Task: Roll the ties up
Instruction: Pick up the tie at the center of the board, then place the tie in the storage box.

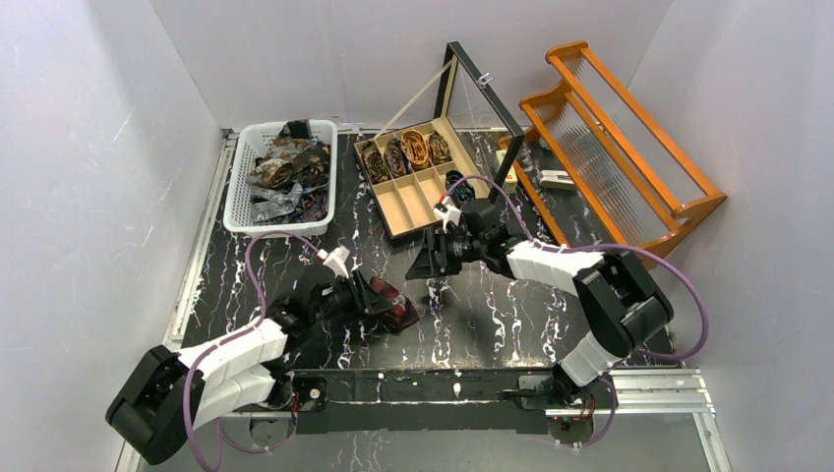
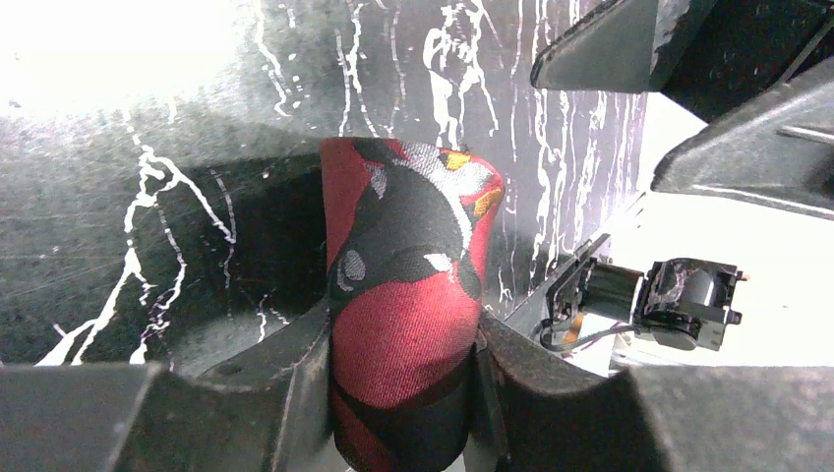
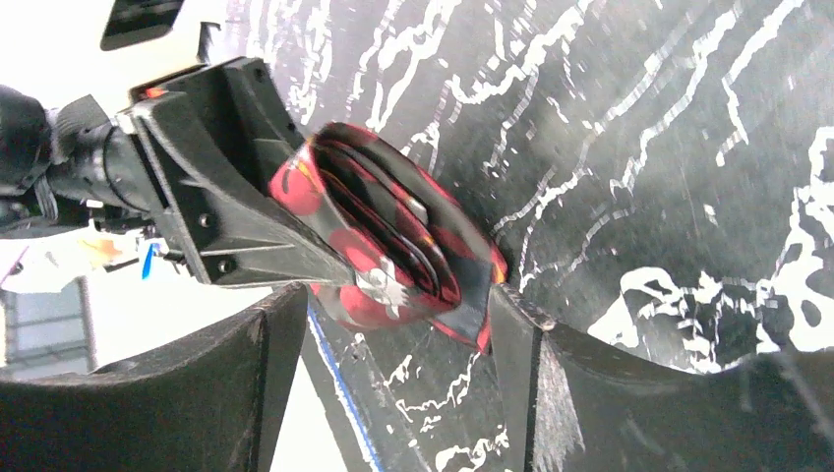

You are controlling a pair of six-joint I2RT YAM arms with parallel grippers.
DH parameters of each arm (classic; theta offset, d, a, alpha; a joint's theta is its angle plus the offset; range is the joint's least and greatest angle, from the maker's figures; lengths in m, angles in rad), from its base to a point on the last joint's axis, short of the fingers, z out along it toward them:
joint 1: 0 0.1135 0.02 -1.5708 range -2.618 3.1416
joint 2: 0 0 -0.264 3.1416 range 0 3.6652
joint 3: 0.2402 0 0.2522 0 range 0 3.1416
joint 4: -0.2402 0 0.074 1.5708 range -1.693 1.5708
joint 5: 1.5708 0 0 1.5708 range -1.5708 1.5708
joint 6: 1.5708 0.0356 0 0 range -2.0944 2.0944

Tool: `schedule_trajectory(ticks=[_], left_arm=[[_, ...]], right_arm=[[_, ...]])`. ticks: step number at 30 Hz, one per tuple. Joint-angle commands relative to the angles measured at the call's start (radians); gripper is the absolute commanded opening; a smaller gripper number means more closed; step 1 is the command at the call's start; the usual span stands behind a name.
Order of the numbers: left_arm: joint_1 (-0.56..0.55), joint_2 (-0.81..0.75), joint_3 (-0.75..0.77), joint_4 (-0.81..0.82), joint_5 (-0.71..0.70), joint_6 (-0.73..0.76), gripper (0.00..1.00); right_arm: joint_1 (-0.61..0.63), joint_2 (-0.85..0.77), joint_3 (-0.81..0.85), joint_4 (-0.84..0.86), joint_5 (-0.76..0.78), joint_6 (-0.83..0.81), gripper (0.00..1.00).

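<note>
A red and black patterned tie (image 2: 408,295), rolled into a short coil, sits between the fingers of my left gripper (image 2: 403,339), which is shut on it just above the dark marbled table. From above, the coil (image 1: 401,307) is at the table's middle with the left gripper (image 1: 382,297) on its left side. My right gripper (image 3: 393,339) stands open behind and to the right of the coil (image 3: 393,236); its right finger (image 3: 516,334) is at the coil's edge. More ties (image 1: 287,167) lie loose in a white basket, and several rolled ones (image 1: 415,147) lie in a wooden box.
The white basket (image 1: 236,187) stands at the back left. The wooden compartment box (image 1: 418,202) sits at the back middle with its glass lid (image 1: 482,93) raised. An orange wooden rack (image 1: 629,157) leans at the back right. White walls enclose the table.
</note>
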Motion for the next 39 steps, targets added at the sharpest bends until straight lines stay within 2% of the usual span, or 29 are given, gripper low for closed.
schedule_trajectory(ticks=[1, 6, 9, 10, 12, 14, 22, 27, 39], left_arm=[[-0.002, -0.029, 0.073, -0.059, 0.057, 0.083, 0.00], [-0.005, -0.043, 0.133, -0.115, 0.126, 0.128, 0.00], [-0.007, -0.074, 0.182, -0.181, 0.142, 0.159, 0.00], [-0.007, -0.082, 0.194, -0.194, 0.157, 0.167, 0.00], [-0.009, -0.096, 0.212, -0.207, 0.192, 0.170, 0.00], [-0.010, -0.105, 0.232, -0.228, 0.215, 0.175, 0.00], [-0.015, -0.149, 0.300, -0.277, 0.312, 0.188, 0.00], [-0.015, -0.157, 0.336, -0.297, 0.304, 0.207, 0.00], [-0.016, -0.143, 0.383, -0.280, 0.338, 0.228, 0.00]], right_arm=[[0.000, -0.047, -0.025, 0.145, -0.084, -0.127, 0.77], [-0.008, 0.013, 0.032, 0.153, -0.224, -0.146, 0.78], [-0.015, 0.014, 0.017, 0.259, -0.326, -0.092, 0.79], [-0.017, 0.007, 0.011, 0.295, -0.349, -0.075, 0.81], [-0.021, -0.008, 0.002, 0.326, -0.382, -0.064, 0.95], [-0.031, -0.018, -0.002, 0.344, -0.417, -0.050, 0.99], [-0.071, -0.065, -0.006, 0.363, -0.481, -0.019, 0.99], [-0.071, -0.053, -0.012, 0.408, -0.545, 0.073, 0.99], [-0.070, -0.023, -0.027, 0.408, -0.605, 0.121, 0.99]])
